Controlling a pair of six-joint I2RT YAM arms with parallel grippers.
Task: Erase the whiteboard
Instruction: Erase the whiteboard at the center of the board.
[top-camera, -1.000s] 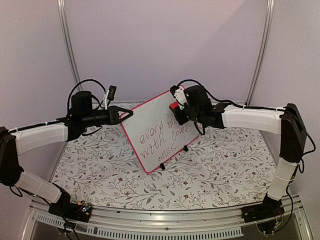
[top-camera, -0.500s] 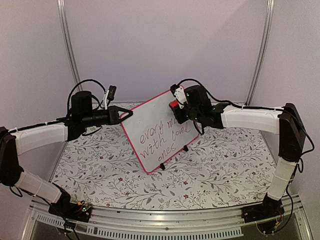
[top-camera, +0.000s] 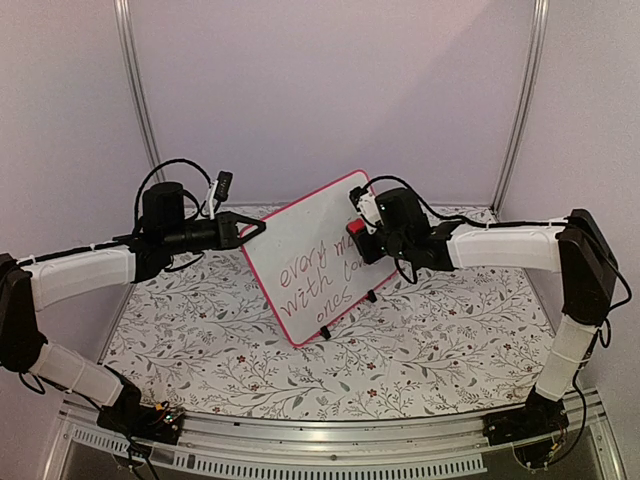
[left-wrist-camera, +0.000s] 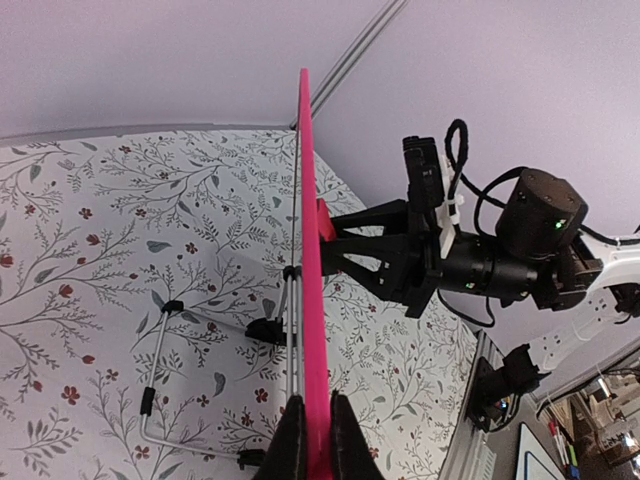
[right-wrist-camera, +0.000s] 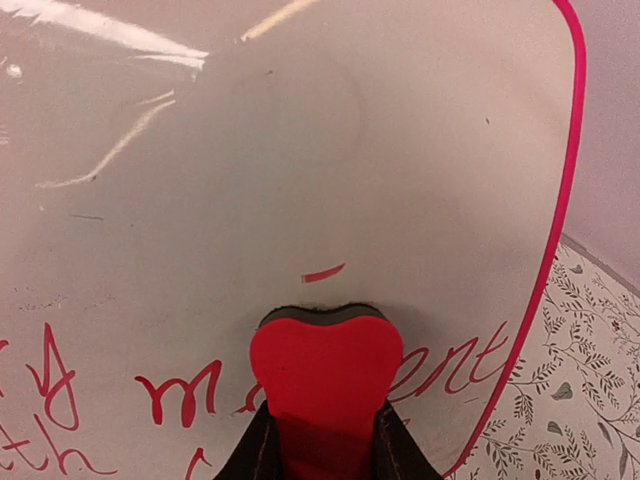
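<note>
The whiteboard (top-camera: 305, 245) stands tilted on small black feet at the table's middle, pink-red framed, with red handwritten words on its lower half. My left gripper (top-camera: 255, 229) is shut on the board's left edge; the left wrist view shows the frame (left-wrist-camera: 311, 250) edge-on between my fingertips (left-wrist-camera: 291, 440). My right gripper (top-camera: 362, 235) is shut on a red heart-shaped eraser (right-wrist-camera: 325, 375) and presses its dark felt side against the board (right-wrist-camera: 300, 150), over the word "moment" near the board's right edge.
The table (top-camera: 450, 340) has a floral cloth. The board's wire stand (left-wrist-camera: 160, 370) shows behind it in the left wrist view. Pale walls with metal posts (top-camera: 135, 90) close the back; an aluminium rail (top-camera: 330, 440) runs along the near edge.
My right gripper with the eraser has slid down and slightly to the right across the board. The left gripper and the board have stayed put.
</note>
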